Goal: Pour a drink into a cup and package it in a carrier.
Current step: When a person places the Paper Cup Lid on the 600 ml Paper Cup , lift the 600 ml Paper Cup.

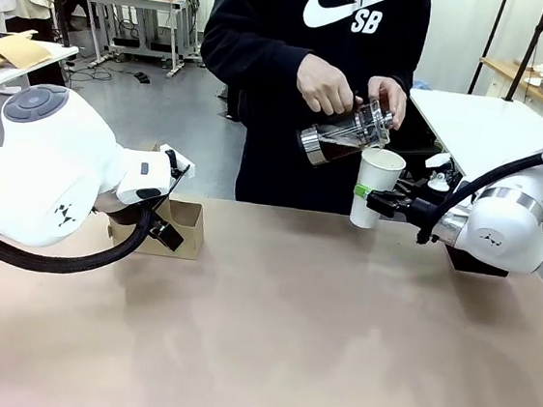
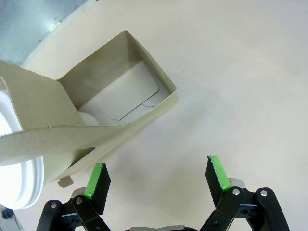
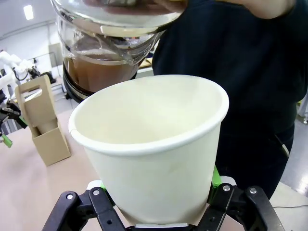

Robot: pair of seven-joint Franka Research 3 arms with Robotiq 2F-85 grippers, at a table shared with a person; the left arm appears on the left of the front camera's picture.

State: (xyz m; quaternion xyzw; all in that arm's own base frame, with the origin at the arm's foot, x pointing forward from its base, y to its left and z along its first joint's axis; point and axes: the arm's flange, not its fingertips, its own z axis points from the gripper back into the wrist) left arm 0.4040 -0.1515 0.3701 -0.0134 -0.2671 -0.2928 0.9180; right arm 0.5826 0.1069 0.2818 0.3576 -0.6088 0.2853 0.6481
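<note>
1. Drink [image 1: 338,150], dark brown, was seen inside a clear glass jug [image 1: 357,125], which was tilted, its spout end still higher than its base, above the far edge of the bench [image 1: 286,341], right of its middle.
2. The jug was gripped by a person standing at the far side: one hand [image 1: 325,83] was laid over its upper side, and the other hand [image 1: 388,94] was set at its lid end.
3. A white paper cup [image 1: 377,187] was held upright just beneath the jug's lip, at the bench's far edge. In the right wrist view the spout was seen directly above the cup's rim, and the inner wall of the cup looked plain white.
4. The right jaws were closed on the cup's lower wall, with a green pad [image 1: 361,189] pressed against its side. Whether the cup's base touched the bench could not be told.
5. The carrier [image 1: 179,228] was stood upright near the far left corner of the bench, well apart from the cup.
6. The left jaws were spread wide with nothing between them, pointed down at the bench just beside the carrier. One finger [image 2: 97,180] was very close to the carrier's wall, but whether it touched could not be told.
</note>
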